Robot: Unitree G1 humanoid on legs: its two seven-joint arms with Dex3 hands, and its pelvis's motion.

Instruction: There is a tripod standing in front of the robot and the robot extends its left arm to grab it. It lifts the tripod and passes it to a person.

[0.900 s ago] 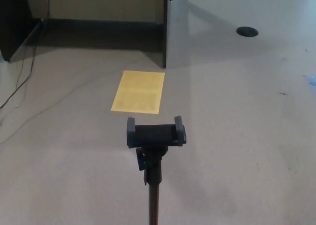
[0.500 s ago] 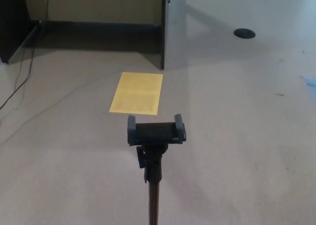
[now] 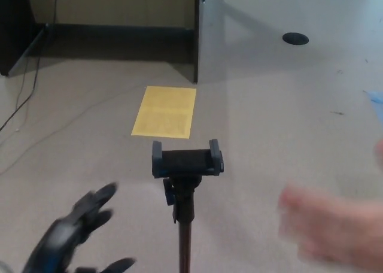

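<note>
Now, your notes:
Tripod [image 3: 186, 189]: upright on the floor [image 3: 287, 117], centre, clamp head on top, untouched.
Left hand [image 3: 75, 234]: low left of the tripod, fingers [image 3: 99, 196] spread, released, clear of the pole.
Right hand: you won't see it.
Person's hand [image 3: 326, 228]: blurred, lower right, near the tripod, apart.
Yellow sheet [image 3: 165, 111]: flat on the floor beyond the tripod.

Black tripod [image 3: 186, 183] upright on floor; empty phone clamp on top
</note>
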